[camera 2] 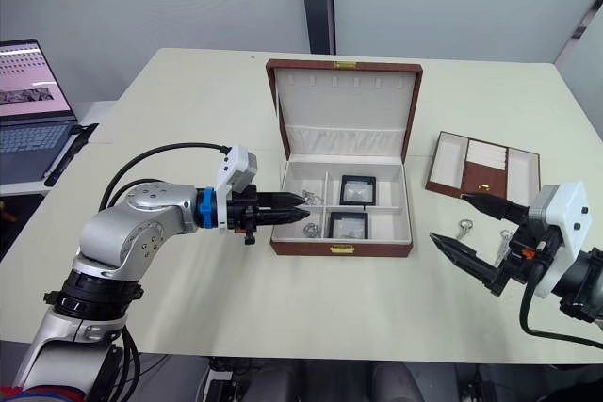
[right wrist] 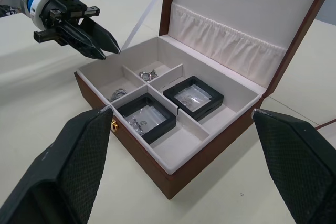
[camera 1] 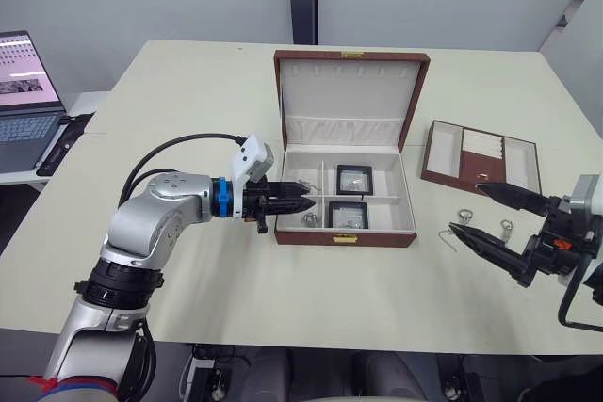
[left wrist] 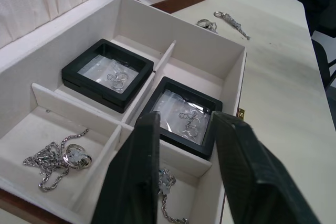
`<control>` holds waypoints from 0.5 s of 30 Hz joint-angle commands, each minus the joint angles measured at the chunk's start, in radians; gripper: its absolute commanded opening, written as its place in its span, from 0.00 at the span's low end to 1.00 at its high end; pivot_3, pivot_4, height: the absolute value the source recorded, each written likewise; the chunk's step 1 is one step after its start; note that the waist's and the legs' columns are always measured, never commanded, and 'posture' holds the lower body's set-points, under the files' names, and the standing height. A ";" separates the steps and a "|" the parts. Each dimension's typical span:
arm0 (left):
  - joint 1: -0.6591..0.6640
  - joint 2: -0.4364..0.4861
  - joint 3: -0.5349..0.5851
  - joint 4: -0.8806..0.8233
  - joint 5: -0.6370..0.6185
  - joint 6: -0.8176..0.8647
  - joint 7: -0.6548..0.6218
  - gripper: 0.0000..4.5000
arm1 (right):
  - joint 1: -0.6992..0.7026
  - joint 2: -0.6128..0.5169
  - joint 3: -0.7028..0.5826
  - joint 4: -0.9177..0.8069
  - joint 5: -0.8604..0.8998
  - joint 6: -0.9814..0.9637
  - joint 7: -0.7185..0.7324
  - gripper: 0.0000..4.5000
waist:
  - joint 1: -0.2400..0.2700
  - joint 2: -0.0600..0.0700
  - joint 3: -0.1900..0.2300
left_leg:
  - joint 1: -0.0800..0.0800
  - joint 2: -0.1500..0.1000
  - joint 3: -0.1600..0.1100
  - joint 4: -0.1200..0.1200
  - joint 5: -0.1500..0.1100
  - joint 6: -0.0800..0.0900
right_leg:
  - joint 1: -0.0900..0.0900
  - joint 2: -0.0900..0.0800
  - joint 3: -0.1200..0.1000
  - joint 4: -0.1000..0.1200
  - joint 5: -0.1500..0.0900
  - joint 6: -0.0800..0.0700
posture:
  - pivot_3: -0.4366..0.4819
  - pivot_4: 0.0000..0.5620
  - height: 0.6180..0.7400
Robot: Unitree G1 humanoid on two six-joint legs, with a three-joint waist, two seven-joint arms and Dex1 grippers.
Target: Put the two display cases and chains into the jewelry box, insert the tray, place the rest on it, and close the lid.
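— So, left gripper (camera 1: 307,202): narrowly parted, holding nothing, hovering over the left edge of the jewelry box (camera 1: 345,238)?
— Yes. Just ahead of those fingertips, two display cases (left wrist: 108,73) (left wrist: 181,115), each in own compartment; below, chains (left wrist: 56,157) in the small compartments.
— And right gripper (camera 1: 466,207)?
— Spread wide, empty. Between its fingers, two ring pieces (camera 1: 464,216) (camera 1: 507,227) on the table (camera 1: 188,72); just beyond, the tray (camera 1: 481,155). Lid (camera 1: 350,96) upright.

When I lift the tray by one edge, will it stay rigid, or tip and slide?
The tray looks like a stiff, shallow box, so it probably won't flex. Gripped at one edge, it may tilt. Its brown centre flap might swing open.
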 commanded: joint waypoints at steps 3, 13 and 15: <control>0.008 0.008 0.037 -0.041 -0.021 0.011 0.003 0.76 | -0.005 -0.013 -0.017 -0.003 0.013 -0.015 0.016 1.00 | 0.000 0.000 0.000 | 0.000 0.000 0.000 0.000 0.000 0.000 | 0.000 0.000 0.000 0.000 0.000 0.000 | 0.48 0.27 1.00; 0.091 0.079 0.248 -0.058 -0.152 0.060 -0.007 1.00 | 0.000 -0.037 -0.012 0.223 -0.101 -0.072 0.147 1.00 | -0.002 0.000 0.000 | 0.000 0.000 0.000 0.000 0.000 0.000 | 0.000 0.000 0.000 0.000 0.000 0.000 | 0.48 0.27 1.00; 0.113 0.099 0.288 -0.057 -0.167 0.067 -0.003 1.00 | -0.003 -0.042 -0.010 0.282 -0.130 -0.096 0.177 1.00 | -0.002 0.000 0.000 | 0.000 0.001 0.000 0.000 0.000 0.000 | 0.000 0.000 0.000 0.000 0.000 0.000 | 0.48 0.27 1.00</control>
